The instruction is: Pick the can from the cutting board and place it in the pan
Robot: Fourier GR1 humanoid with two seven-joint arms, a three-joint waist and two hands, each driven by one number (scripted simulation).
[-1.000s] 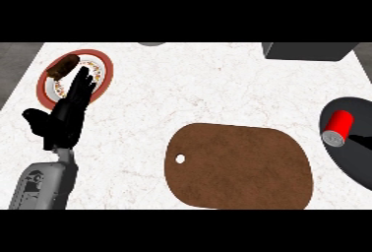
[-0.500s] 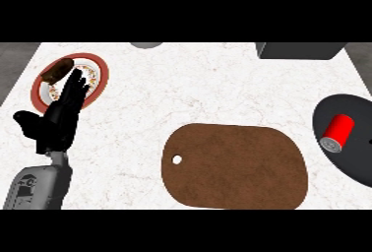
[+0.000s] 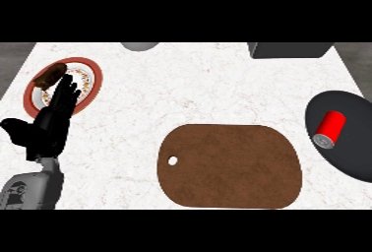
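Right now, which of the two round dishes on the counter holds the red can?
The black pan at the right edge holds the red can, lying on its side. The red-rimmed plate at upper left holds only brown food.

1. a round plate (image 3: pixel 90 68) with a red rim is at the far left of the white marble counter (image 3: pixel 189 83).
2. a brown piece of food (image 3: pixel 51 75) lies on the plate's left part.
3. a grey round object (image 3: pixel 140 46) and a dark grey box (image 3: pixel 291 49) are at the far edge.

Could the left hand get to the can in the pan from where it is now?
Probably not easily: the left hand is open at the far left, while the can lies in the pan beyond the cutting board.
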